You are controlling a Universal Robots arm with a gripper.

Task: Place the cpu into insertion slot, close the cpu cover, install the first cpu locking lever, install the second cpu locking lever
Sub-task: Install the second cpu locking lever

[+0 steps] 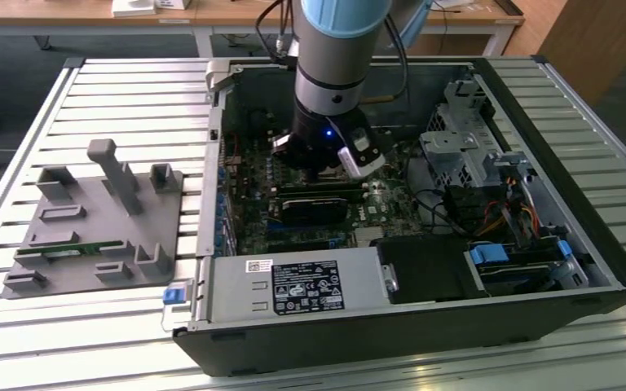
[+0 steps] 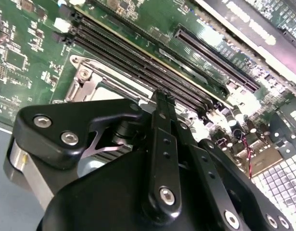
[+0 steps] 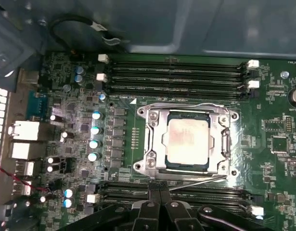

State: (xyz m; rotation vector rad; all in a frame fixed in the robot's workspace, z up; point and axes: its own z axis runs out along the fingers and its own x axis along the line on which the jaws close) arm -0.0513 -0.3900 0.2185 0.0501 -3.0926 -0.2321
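Black linkage of your gripper (image 2: 162,103) fills the foreground in the second wrist view, fingers pressed together and holding nothing, tips just above the memory slots (image 2: 138,57). In the first wrist view you see the cpu (image 3: 187,140) seated in the insertion slot (image 3: 185,167), the cpu cover (image 3: 155,139) down around it. In the exterior view, your arm (image 1: 335,73) reaches into the open computer case (image 1: 574,204).

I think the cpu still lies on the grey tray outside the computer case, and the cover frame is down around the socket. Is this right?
Not quite. In the first wrist view the cpu already sits in the insertion slot on the motherboard, with the cpu cover down around it.
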